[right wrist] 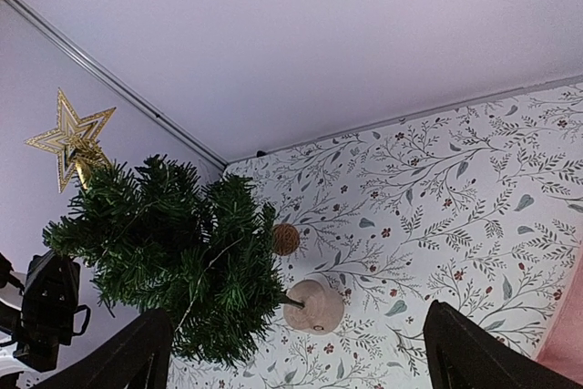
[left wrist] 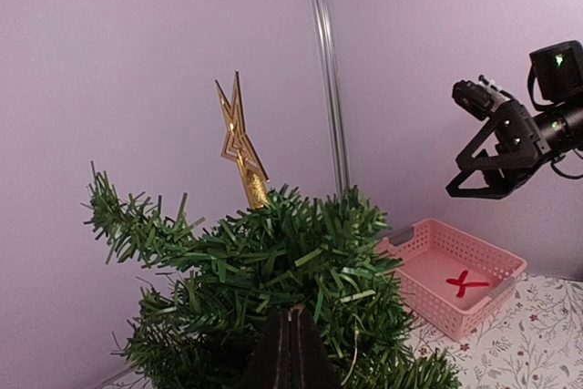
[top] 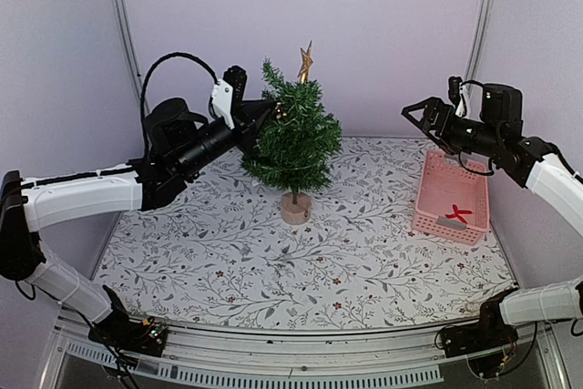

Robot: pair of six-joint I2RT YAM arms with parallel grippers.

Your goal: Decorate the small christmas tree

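Observation:
The small christmas tree (top: 291,138) stands on its wood disc base (top: 295,209) at the back middle of the table, with a gold star (top: 305,61) on top. My left gripper (top: 270,112) reaches into its upper left branches. In the left wrist view the fingers (left wrist: 278,353) are pressed together amid the needles (left wrist: 273,261); a tan speck shows at their tips, and I cannot tell what it is. A brown woven ball (right wrist: 285,239) hangs at the tree's edge (right wrist: 173,252). My right gripper (top: 414,116) is open and empty, raised to the right of the tree.
A pink basket (top: 437,184) sits at the right of the table, under my right arm, with a red cross-shaped ornament (top: 458,214) inside. The floral tablecloth (top: 273,261) covers the table. Lilac walls close the back and sides.

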